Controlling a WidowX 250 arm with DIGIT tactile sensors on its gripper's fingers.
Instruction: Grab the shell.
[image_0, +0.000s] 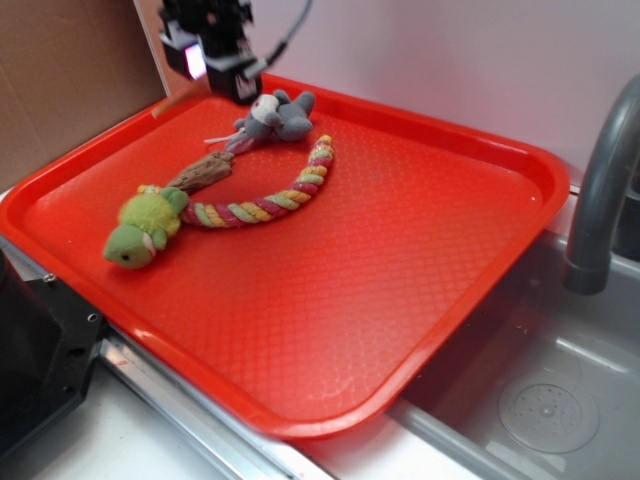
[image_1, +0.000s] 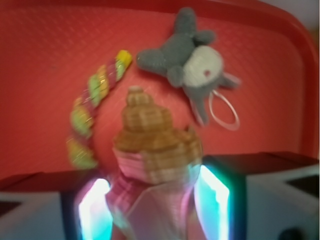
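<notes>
Gripper (image_1: 152, 200) seemingly clamps one shell (image_1: 152, 145); two plush toys (image_0: 278, 114), one rope (image_0: 270, 200) on tray (image_0: 400, 260).

You see the tan-orange, ribbed spiral shell (image_1: 150, 145) clamped between the lit gripper (image_1: 152, 200) fingers, its pale pointed tip aimed toward the red tray below.

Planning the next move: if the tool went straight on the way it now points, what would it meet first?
The tool already holds the shell. Straight on, the shell's tip would probably meet the bare red tray first, between the braided rope and the grey plush; depth is unclear.
</notes>
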